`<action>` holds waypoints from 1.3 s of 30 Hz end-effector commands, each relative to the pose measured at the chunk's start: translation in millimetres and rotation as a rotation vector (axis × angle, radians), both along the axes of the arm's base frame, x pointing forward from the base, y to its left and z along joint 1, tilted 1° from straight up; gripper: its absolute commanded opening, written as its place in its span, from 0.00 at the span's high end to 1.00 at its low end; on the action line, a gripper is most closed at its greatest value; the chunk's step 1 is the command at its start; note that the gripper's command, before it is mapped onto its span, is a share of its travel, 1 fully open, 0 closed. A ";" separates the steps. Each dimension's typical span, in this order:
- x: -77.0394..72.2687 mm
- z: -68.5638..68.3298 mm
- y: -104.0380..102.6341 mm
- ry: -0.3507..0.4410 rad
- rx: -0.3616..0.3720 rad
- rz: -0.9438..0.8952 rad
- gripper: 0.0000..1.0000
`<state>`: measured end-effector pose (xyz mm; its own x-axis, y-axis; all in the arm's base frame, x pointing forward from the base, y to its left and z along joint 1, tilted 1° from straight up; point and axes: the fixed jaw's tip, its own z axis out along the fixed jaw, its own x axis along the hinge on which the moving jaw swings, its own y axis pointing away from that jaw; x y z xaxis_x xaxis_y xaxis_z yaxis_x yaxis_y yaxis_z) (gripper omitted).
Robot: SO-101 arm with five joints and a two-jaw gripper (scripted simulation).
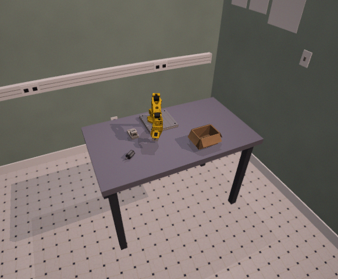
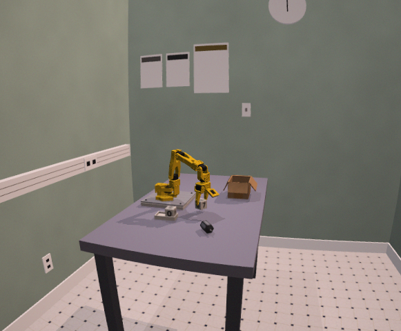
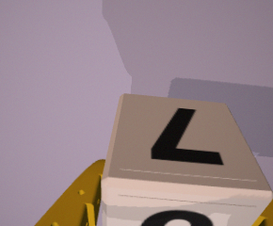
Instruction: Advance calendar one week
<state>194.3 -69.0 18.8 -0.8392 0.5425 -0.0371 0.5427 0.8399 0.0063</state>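
My gripper [image 2: 201,203] is shut on a white digit cube [image 3: 184,155] and holds it low over the table, right of the calendar tray. In the wrist view the cube's far face shows a 7, seen upside down, and a rounded digit shows partly on the face toward the camera. In the exterior view the cube [image 2: 202,204] shows a 7. The calendar tray [image 2: 163,214] stands on the table in front of the arm's base and holds the other cube [image 2: 170,211], which shows a 0. The tray also shows in the top view [image 1: 132,133], left of my gripper [image 1: 155,137].
An open cardboard box [image 1: 205,136] stands to the right on the table. A small dark cylinder [image 1: 130,154] lies nearer the table's front. The arm's grey base plate [image 1: 160,120] is at the back.
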 end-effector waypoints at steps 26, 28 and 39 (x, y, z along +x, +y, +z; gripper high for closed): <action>-3.5 -13.5 0.3 0.021 0.009 0.002 1.00; -3.4 -13.9 0.3 0.021 0.009 0.002 1.00; -3.4 -17.7 0.4 0.021 0.009 0.002 1.00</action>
